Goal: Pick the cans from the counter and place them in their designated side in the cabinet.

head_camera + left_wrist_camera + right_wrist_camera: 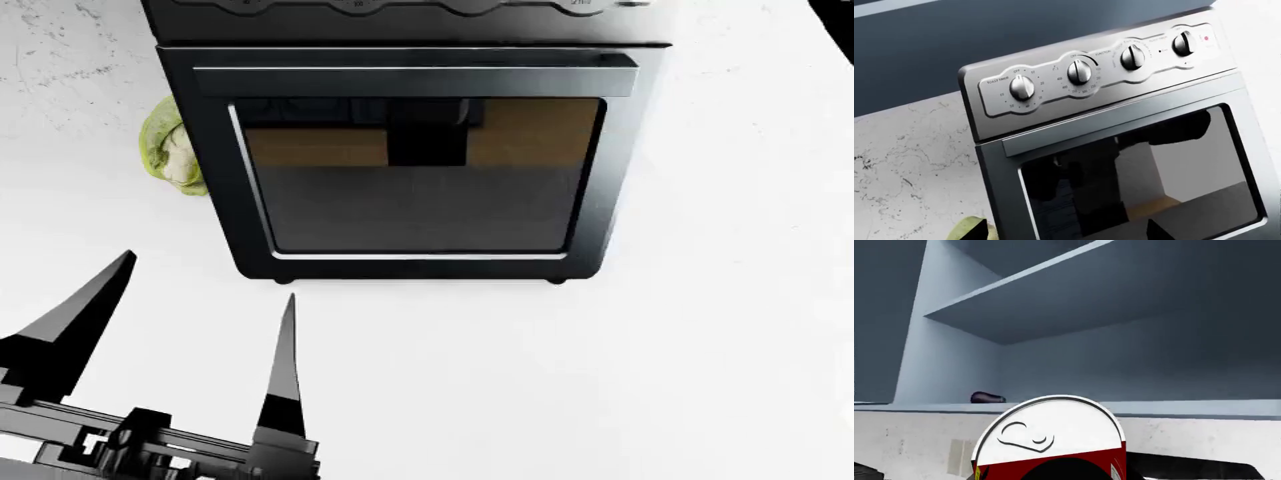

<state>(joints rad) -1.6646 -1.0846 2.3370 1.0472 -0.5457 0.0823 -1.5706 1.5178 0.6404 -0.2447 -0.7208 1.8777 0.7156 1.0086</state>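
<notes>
One can [1051, 439] fills the bottom of the right wrist view: red side, pale round end with a dark rim, held up in front of the open cabinet [1134, 365]. My right gripper [1067, 472] is shut on it, its fingers almost wholly hidden by the can. Just a dark bit of this gripper shows in the head view, at the top right corner. My left gripper [207, 290] hovers open and empty over the white counter [601, 380] at the front left, its dark fingertips [977, 231] just showing in the left wrist view. No other can is in view.
A steel toaster oven [414, 160] with several knobs [1079, 72] stands on the counter ahead of the left gripper. A green leafy vegetable [168, 150] lies at its left side. In the cabinet, a small dark object [987, 398] lies on the lower shelf under an upper shelf [1074, 295].
</notes>
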